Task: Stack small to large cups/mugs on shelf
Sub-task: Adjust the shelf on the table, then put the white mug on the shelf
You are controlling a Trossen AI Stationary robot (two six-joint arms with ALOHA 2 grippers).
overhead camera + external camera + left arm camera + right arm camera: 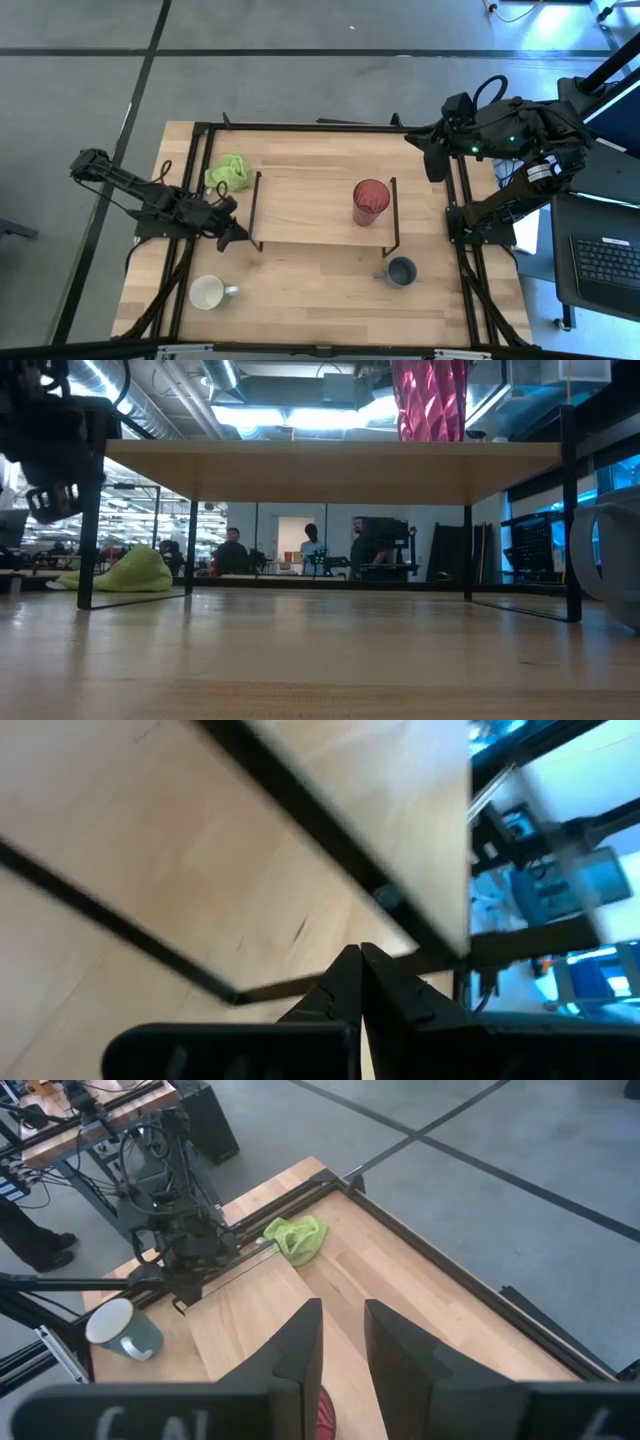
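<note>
The red tumbler [370,202] stands upright on the right part of the light-wood shelf [310,205]; in the low view the tumbler [430,400] rises above the shelf board [330,460]. The grey-blue mug [402,271] sits on the table by the shelf's near right leg. The white mug [208,292] stands on the table near the near-left corner and also shows in the right wrist view [120,1330]. My left gripper [238,238] is shut and empty beside the shelf's near left leg. My right gripper [435,150] is open and empty, raised beyond the shelf's right end.
A green cloth lump [228,172] lies on the table by the shelf's far left corner. The shelf's thin black wire legs [85,530] stand at each end. A laptop [610,262] sits off the table's right side. People stand in the room beyond the table [310,550].
</note>
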